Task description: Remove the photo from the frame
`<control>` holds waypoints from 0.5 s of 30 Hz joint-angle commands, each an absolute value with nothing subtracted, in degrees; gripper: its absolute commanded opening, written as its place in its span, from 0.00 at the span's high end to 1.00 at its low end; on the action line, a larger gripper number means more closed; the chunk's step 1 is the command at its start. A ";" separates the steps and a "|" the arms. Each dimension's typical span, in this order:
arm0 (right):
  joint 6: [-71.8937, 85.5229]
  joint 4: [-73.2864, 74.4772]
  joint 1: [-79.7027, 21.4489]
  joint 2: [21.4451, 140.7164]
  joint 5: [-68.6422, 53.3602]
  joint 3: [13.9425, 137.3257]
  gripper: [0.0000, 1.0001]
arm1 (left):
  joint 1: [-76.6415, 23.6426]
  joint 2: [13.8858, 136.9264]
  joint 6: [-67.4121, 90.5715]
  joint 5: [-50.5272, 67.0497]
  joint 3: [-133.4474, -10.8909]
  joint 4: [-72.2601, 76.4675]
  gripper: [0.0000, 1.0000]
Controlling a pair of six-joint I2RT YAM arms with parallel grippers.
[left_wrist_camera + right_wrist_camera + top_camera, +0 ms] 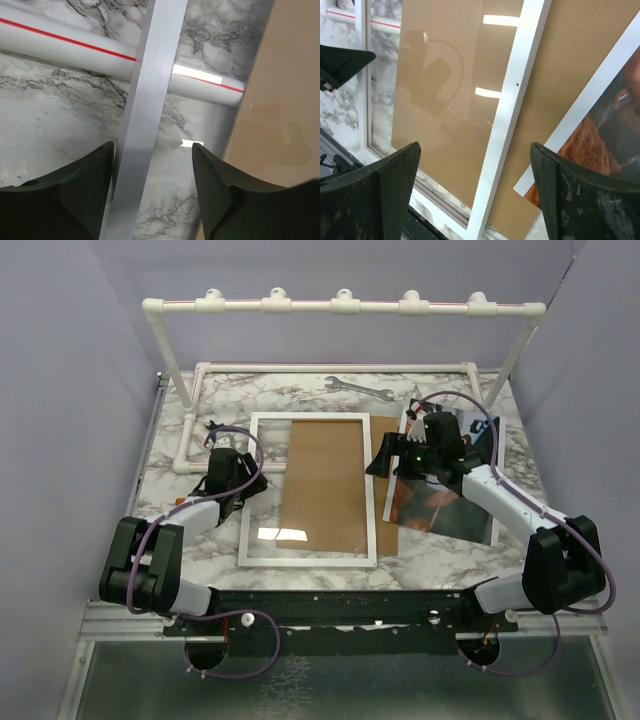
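Note:
The frame (372, 490) lies flat mid-table, a narrow white border round glossy glass. A brown backing board (325, 480) shows through the glass and sticks out past the frame's right side. The photo (445, 508), dark reddish-brown, lies on the table right of the frame, partly under my right arm. My left gripper (248, 478) is open, low over the frame's left border (150, 100), which runs between its fingers. My right gripper (381, 457) is open and empty above the frame's right border (512, 110). The photo (615, 135) shows at that view's right, with a white strip along its edge.
A white pipe rack (340, 308) stands across the back, with its base pipes (190, 420) on the table left of the frame. One red-lined pipe (60, 47) lies close ahead of my left gripper. A metal wrench (358, 387) lies at the back. Grey walls close in both sides.

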State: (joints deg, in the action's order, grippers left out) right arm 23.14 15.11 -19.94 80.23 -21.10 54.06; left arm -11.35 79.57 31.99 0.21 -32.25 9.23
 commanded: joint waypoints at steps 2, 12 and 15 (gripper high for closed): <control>24.11 10.84 -20.21 81.04 -20.64 53.68 0.07 | -11.17 82.25 32.04 4.75 -33.41 12.12 0.43; 23.84 11.24 -20.21 83.67 -19.04 53.25 0.17 | -13.43 80.99 36.19 7.11 -30.68 15.48 0.57; 22.69 12.56 -20.21 83.63 -16.56 53.19 0.18 | -14.77 82.16 36.80 8.04 -31.45 15.91 0.59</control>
State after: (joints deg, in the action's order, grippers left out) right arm 23.94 12.05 -19.94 83.13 -20.21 53.95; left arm -12.86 81.97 34.83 4.67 -31.31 12.84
